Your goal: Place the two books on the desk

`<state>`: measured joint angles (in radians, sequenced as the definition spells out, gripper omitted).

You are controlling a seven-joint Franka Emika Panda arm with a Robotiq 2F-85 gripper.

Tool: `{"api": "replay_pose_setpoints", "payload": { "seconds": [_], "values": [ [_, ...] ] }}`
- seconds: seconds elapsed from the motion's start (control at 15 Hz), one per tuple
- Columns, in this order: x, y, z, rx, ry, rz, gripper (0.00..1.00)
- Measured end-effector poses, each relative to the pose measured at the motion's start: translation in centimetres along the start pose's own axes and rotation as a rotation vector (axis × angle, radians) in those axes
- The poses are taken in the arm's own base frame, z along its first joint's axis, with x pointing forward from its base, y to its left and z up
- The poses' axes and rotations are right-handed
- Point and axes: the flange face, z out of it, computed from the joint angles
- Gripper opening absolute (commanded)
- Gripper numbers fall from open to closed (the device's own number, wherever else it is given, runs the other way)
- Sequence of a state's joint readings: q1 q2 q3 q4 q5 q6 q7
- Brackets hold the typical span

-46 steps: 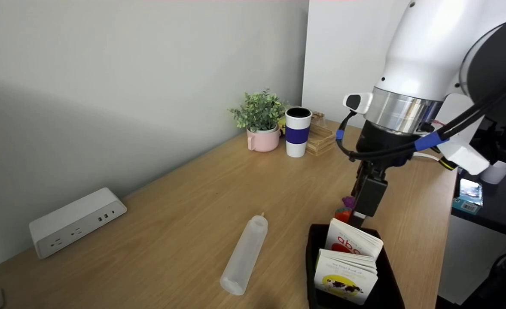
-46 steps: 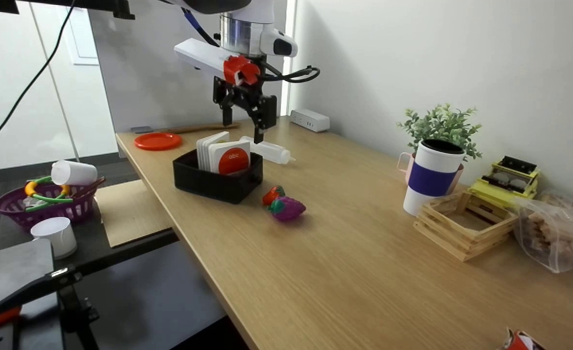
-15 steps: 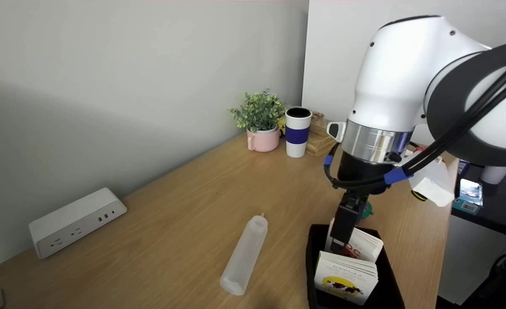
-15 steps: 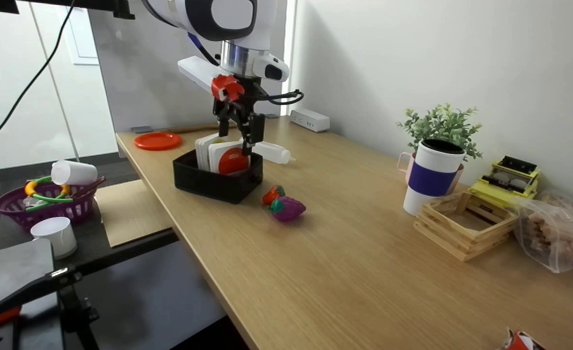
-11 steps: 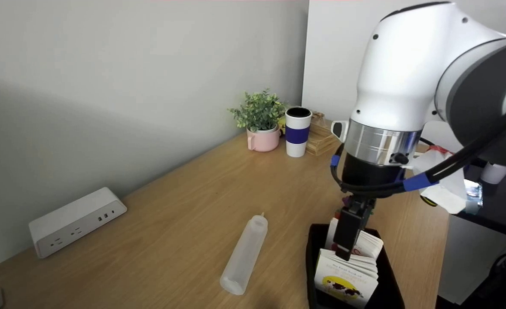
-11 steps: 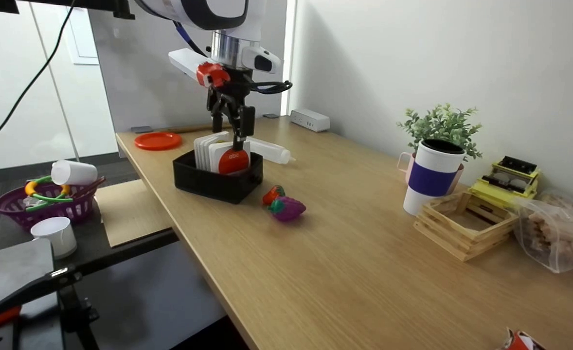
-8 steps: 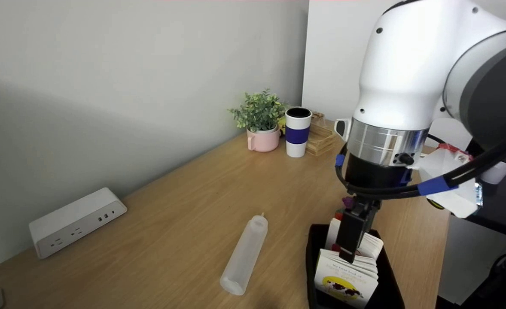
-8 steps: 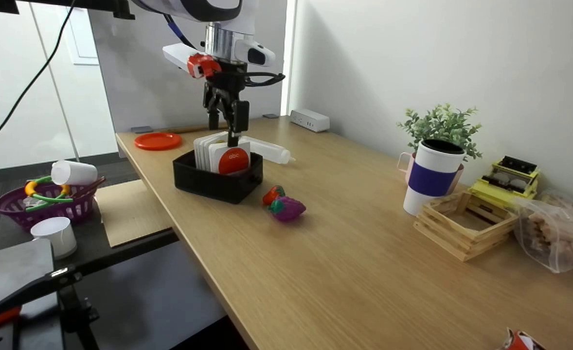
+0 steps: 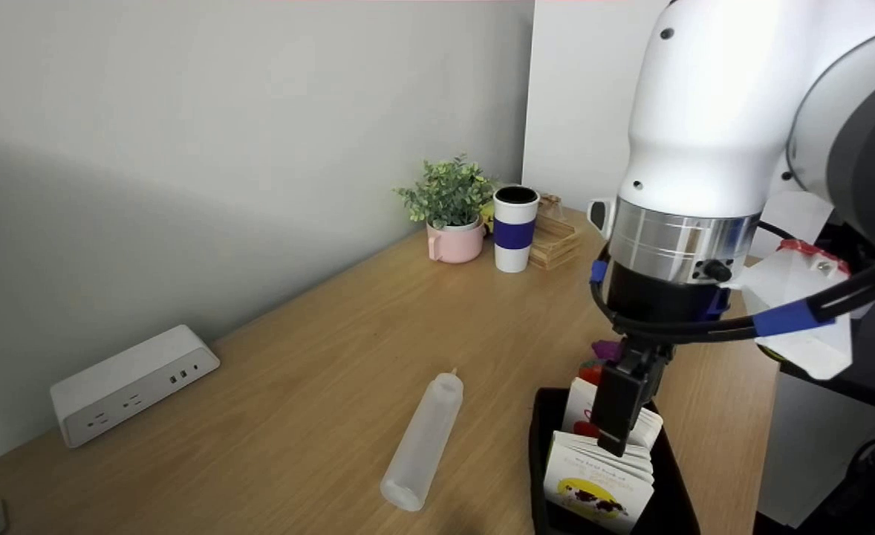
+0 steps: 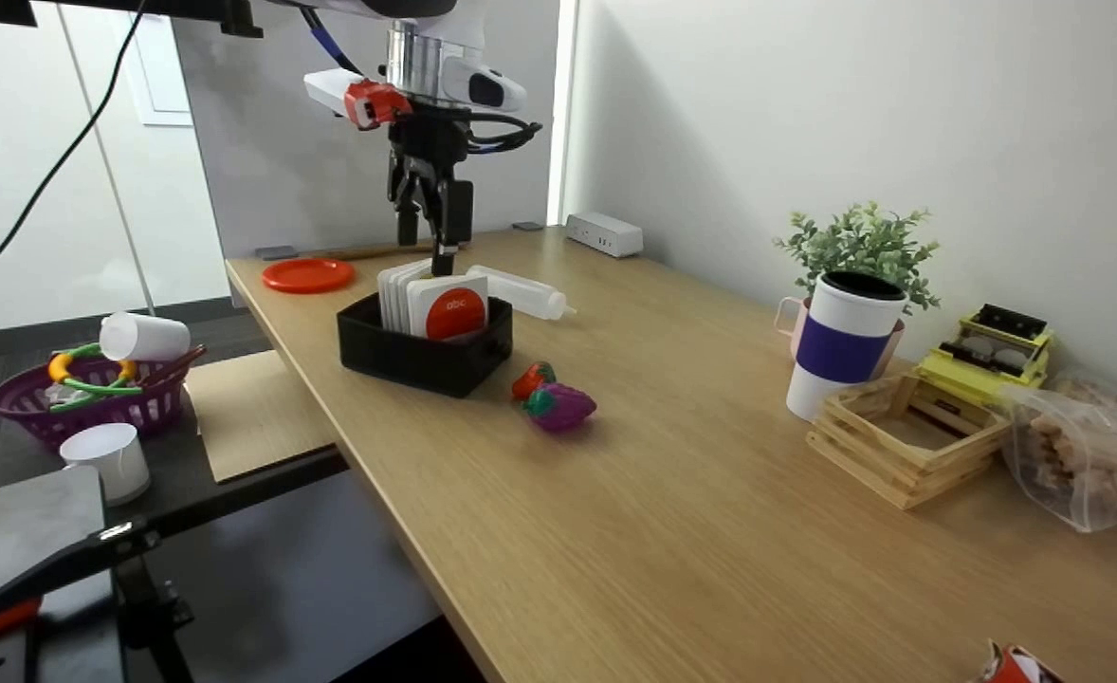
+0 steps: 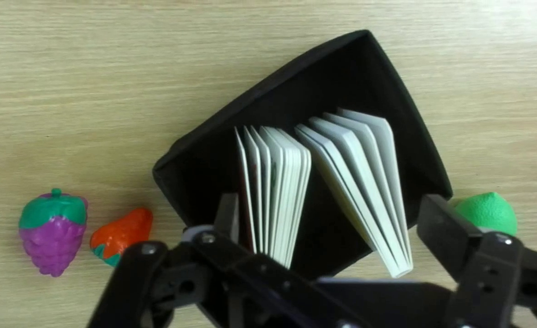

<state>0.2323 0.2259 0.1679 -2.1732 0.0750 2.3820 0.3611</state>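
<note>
Both books stand upright, pages fanned, inside a black tray [image 10: 397, 360] on the light wooden desk [image 10: 710, 531]. The book with the red picture [image 10: 456, 313] shows in the wrist view as the left book [image 11: 289, 182]. Leaning beside it is the book with yellowish print and a cow [image 9: 593, 483], the right book [image 11: 369, 177] in the wrist view. My gripper [image 11: 334, 216] is open above them, its fingers [image 11: 444, 232] spread wide to either side of the pair. Nothing is held. In an exterior view the gripper [image 10: 426, 249] hangs just over the books' tops.
A toy strawberry [image 10: 530, 381] and toy grapes [image 10: 560, 406] lie beside the tray; a green toy fruit [image 11: 487, 213] is at its other side. A clear bottle [image 9: 423, 442] lies nearby. Farther off stand a tumbler [image 10: 848, 341], wooden crate [image 10: 909, 427] and red plate [image 10: 308, 275].
My gripper came down over the tray, then shifted toward the desk's near edge and rose slightly during the last second. It stays open. Books and tray look unmoved.
</note>
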Motion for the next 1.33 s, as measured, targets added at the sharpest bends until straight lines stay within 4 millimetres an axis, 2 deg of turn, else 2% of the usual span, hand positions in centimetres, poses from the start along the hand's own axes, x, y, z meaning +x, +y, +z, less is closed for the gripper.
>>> {"api": "replay_pose_setpoints", "payload": {
  "seconds": [0.53, 0.8, 1.07, 1.33],
  "values": [
    [0.7, 1.7, -1.6, -0.033, 0.039, 0.016, 1.0],
    [1.1, 2.6, -1.7, -0.033, 0.047, 0.017, 1.0],
    [1.7, 3.6, -1.0, -0.023, 0.065, -0.008, 1.0],
    [2.7, 5.0, 0.9, 0.006, 0.068, -0.026, 1.0]
  ]
}}
